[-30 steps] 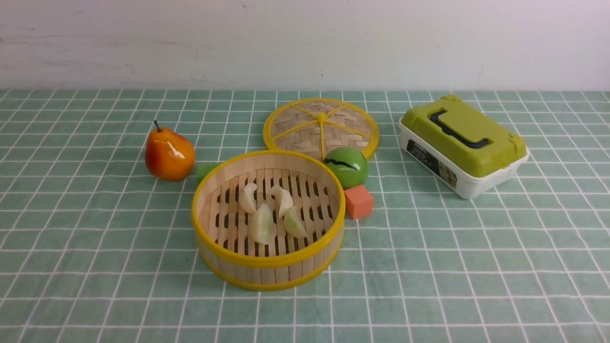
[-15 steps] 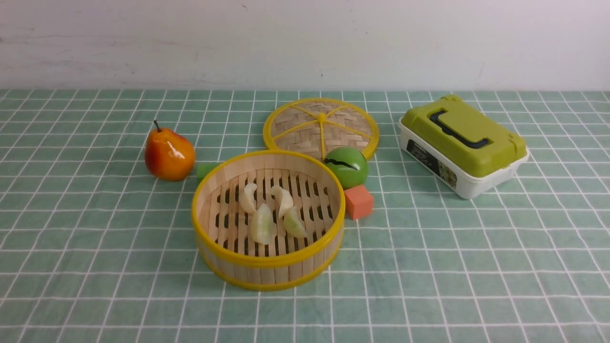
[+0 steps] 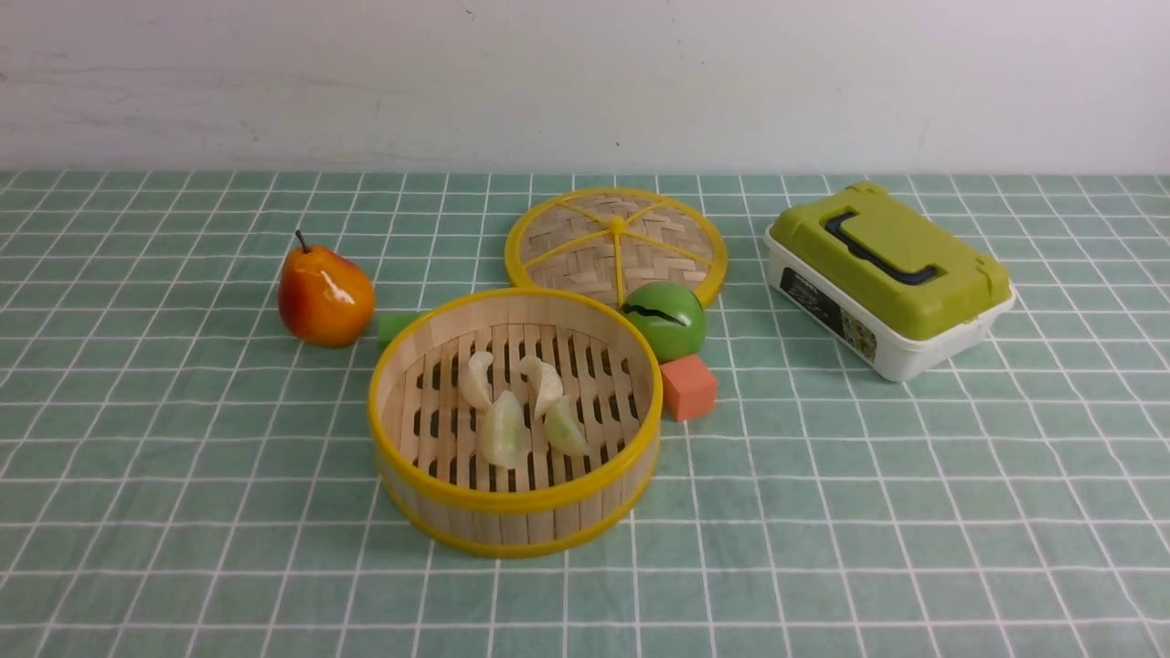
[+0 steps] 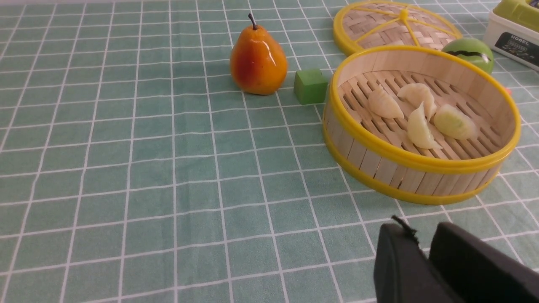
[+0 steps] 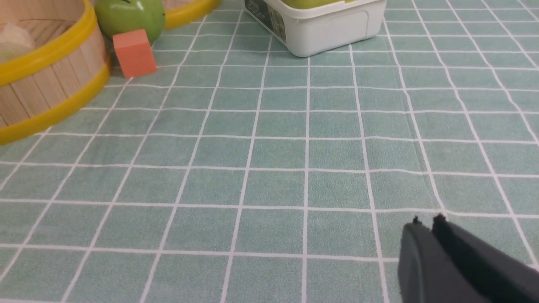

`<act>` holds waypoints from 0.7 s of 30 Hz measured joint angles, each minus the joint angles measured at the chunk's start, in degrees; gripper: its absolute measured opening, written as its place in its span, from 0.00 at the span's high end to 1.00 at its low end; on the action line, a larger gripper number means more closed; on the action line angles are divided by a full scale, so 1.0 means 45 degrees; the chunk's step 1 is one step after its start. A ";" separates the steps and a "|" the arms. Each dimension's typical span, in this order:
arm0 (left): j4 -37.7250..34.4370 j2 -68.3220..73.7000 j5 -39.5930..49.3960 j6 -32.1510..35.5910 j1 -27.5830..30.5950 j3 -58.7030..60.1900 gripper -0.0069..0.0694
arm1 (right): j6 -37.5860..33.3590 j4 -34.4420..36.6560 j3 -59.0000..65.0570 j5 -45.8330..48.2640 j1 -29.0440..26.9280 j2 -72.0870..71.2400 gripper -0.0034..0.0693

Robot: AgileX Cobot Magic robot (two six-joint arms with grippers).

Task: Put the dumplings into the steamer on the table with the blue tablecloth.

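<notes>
Well, all four dumplings (image 3: 504,430) are inside the round bamboo steamer (image 3: 516,498), lying close together on its slatted floor. Two paler ones lie farther back and two greener ones nearer the front. The steamer rests upright and uncovered on the desk, over the blue tablecloth (image 3: 868,548), a teal-green cloth crossed by thin white lines. Behind it lies the woven lid (image 3: 576,270), rimmed and ribbed in yellow. A green ball-like item (image 3: 672,320) with dark markings sits at the steamer's right rear, with a coral-coloured block (image 3: 688,388) just beside the basket in front of that. Near the left rear is a green block (image 3: 396,327), and farther left a glossy orange-red pear (image 3: 326,297) stands with its dark stem up. Well to the right is a white box (image 3: 932,356) with an olive-green top and a black handle. The left hand (image 4: 421,229) has its fingers slightly parted, with nothing held between them. The right hand (image 5: 427,221) shows its tips close together; I cannot tell whether it is clenched or a little released.
</notes>
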 joint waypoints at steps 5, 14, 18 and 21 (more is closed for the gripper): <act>0.0000 0.0000 0.0000 0.0000 0.0000 0.0000 0.76 | 0.0000 0.0011 0.0000 0.0000 0.0000 0.0000 0.89; 0.0000 -0.0093 -0.0066 0.0000 0.0000 0.0100 0.76 | 0.0000 0.0011 0.0000 0.0000 0.0000 0.0000 0.88; 0.0027 -0.1295 -0.0143 0.0012 0.0342 0.0917 0.76 | 0.0000 0.0023 0.0000 0.0000 0.0000 0.0000 0.87; -0.0182 -0.2516 -0.0653 0.0263 0.1122 0.1544 0.76 | 0.0000 0.0037 0.0000 0.0010 0.0000 0.0000 0.87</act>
